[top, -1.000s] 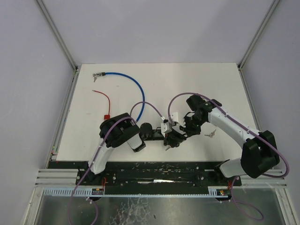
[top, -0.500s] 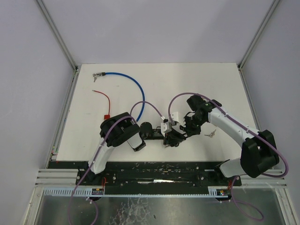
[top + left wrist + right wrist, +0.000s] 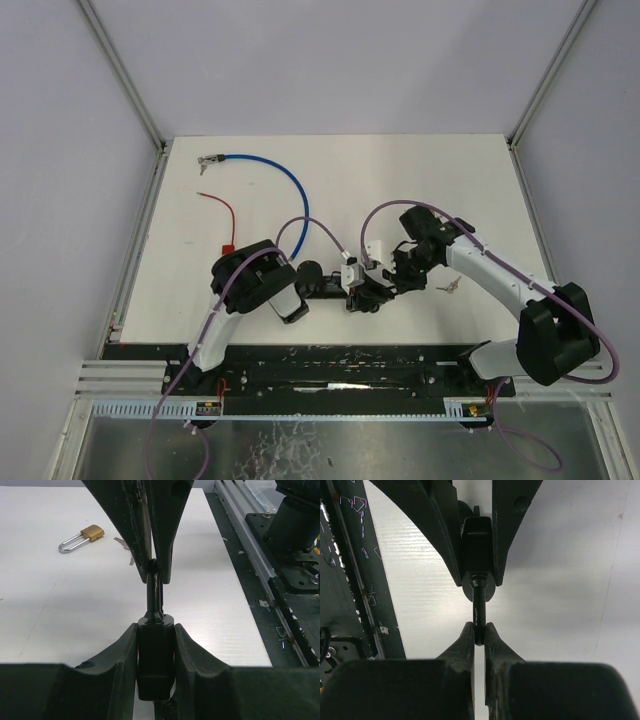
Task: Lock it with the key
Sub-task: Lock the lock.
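Note:
My left gripper (image 3: 312, 286) is shut on the black lock body (image 3: 155, 660), gripping it on both sides just above the table (image 3: 400, 180). A thin black key (image 3: 153, 587) sticks out of the lock's end. My right gripper (image 3: 397, 291) faces the left one and is shut on the key's outer end (image 3: 479, 628). In the right wrist view the lock body (image 3: 478, 545) sits between the left fingers (image 3: 437, 525), with a round collar (image 3: 489, 591) where the key enters. The two grippers meet near the table's front middle.
A blue cable (image 3: 287, 181) with a metal end lies at the back left, and a red tie (image 3: 226, 216) is beside it. A small brass padlock (image 3: 82, 535) with loose keys (image 3: 449, 287) lies right of the grippers. The black rail (image 3: 340, 365) runs along the near edge.
The right arm and its gripper have shifted slightly, still pinching the key in the lock. The left gripper keeps its hold on the lock body.

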### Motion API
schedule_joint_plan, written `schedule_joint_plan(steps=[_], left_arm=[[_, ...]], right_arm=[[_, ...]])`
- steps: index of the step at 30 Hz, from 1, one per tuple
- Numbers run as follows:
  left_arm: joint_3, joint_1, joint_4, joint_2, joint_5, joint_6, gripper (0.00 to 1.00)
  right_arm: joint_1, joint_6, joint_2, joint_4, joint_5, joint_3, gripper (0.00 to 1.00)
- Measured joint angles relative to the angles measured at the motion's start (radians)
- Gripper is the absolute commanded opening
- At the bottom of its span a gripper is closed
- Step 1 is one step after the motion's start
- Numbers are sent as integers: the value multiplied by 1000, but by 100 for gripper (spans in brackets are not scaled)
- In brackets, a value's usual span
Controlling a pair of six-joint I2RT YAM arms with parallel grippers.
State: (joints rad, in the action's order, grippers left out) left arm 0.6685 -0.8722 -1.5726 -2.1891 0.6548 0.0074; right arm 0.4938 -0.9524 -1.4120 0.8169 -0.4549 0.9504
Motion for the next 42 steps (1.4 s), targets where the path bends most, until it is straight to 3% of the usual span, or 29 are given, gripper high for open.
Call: schedule_joint_plan(steps=[13, 28, 30, 34, 37, 42], left_arm=[[-21, 9, -2, 5, 17, 34, 0], [-56, 53, -2, 23, 7, 10, 1], [-59, 56, -2, 29, 2, -7, 8], [-83, 58, 0, 59, -25, -34, 43], [-120, 46, 10, 82, -77, -57, 62], [-187, 32, 16, 160, -150, -93, 80]], right_arm=[[63, 78, 13, -32, 47, -8, 0], [88, 161, 29, -254, 50, -81, 0], [88, 155, 20, -246, 50, -66, 0], [81, 120, 31, -240, 24, -58, 0], [49, 99, 31, -268, -120, -64, 0], [-8, 76, 51, -253, -298, -72, 0]])
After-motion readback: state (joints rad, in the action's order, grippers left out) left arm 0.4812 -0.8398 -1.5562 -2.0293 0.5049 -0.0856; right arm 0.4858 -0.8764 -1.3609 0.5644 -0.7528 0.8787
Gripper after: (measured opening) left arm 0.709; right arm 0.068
